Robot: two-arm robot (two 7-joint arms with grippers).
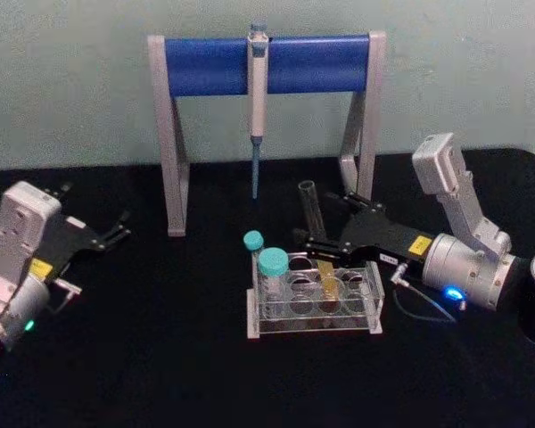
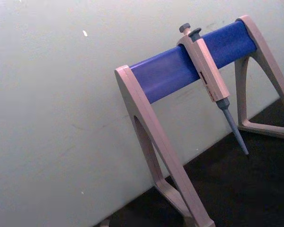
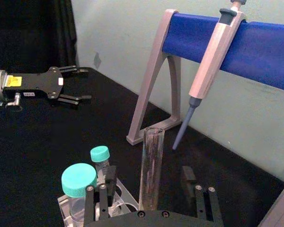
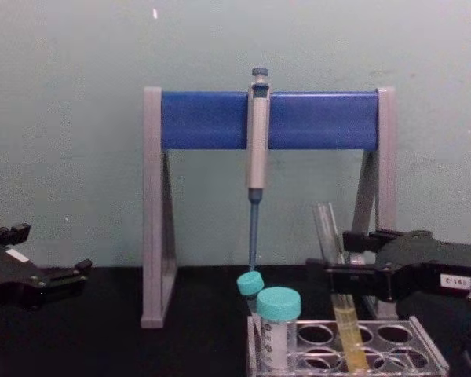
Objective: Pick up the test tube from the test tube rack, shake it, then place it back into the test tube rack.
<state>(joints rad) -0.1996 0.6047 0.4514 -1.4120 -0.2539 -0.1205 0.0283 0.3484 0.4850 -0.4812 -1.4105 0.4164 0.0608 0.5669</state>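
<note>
Right gripper (image 3: pixel 148 177), unclenched, straddles test tube (image 4: pixel 327 236) in test tube rack (image 4: pixel 424 357); lift, shake, return seemingly pending; left gripper (image 3: pixel 85 84) idles unclenched at 9 o'clock.

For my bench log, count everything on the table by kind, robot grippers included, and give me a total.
teal-capped tubes: 2
uncapped test tube: 1
test tube rack: 1
pipette: 1
pipette stand: 1
left gripper, right gripper: 2
Total: 8

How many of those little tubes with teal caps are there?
2. The wide-capped tube stands at the test tube rack's left front; the smaller-capped tube just behind it. None looks hidden.
</note>
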